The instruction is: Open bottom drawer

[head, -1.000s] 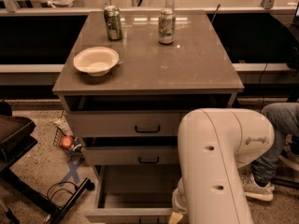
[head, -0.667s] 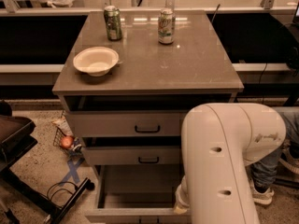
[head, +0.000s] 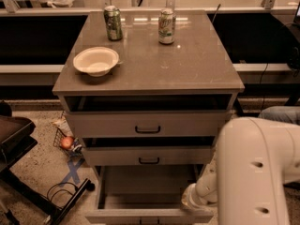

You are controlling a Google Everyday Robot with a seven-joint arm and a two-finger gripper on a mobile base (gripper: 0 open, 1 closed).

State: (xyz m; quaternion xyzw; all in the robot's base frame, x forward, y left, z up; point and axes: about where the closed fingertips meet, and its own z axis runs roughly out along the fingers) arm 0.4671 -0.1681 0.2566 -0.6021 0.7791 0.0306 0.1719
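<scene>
The bottom drawer (head: 145, 187) stood well out from the cabinet (head: 154, 74), its plain grey tray open to view and its front panel down at the lower edge of the picture. I judged the pull as good as done; the tray showed nearly its whole depth.

The gripper (head: 191, 203) sat low at the drawer's right front corner, just inside or on the front panel, at the end of the arm (head: 255, 172) that filled the lower right. That was about where it would be after drawing the front outward, so I read it as at the end of the pull. I could not tell how far it was open, or whether it had hold of anything, since it was turned away from me and partly hidden by the wrist.

The middle drawer (head: 149, 156) and top drawer (head: 147, 124) each showed a dark gap above the front, but both were shut. The bowl (head: 96, 60) and two cans (head: 113, 23) rested on the cabinet top, well clear of the work.

Against the frame a second before, the arm had swung off to the right: it had covered the right half of the lower drawers, and now both handles and most of the tray were in plain sight. The drawer itself looked no further out than it was then.
</scene>
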